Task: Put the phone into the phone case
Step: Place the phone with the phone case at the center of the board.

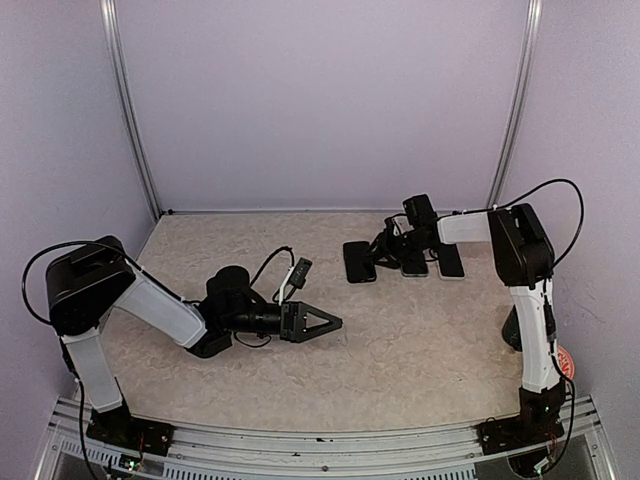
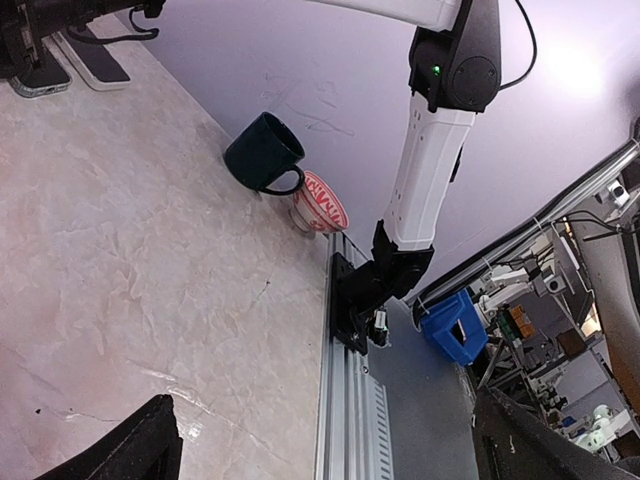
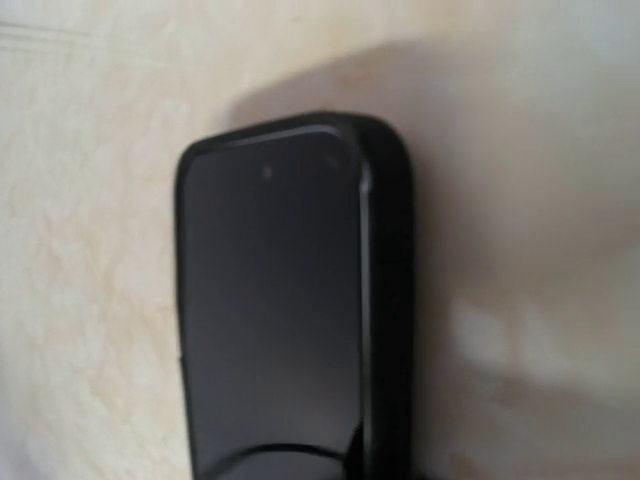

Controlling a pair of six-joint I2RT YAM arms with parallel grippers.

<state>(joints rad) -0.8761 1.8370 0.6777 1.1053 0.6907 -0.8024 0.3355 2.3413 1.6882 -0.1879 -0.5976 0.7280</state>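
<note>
Three dark phone-sized slabs lie in a row at the back right: a black phone on the left, a middle one and a right one. The middle and right slabs show pale rims; I cannot tell which is the phone case. My right gripper is low at the left slab. Its wrist view is filled by a black phone seen close up, and its fingers do not show clearly. My left gripper is raised near the table's middle, open and empty, with its dark fingertips at the frame's lower corners.
A dark mug and a red-patterned bowl stand by the right wall near the right arm's base. In the top view the mug is partly hidden behind that arm. A metal rail runs along the table's near edge.
</note>
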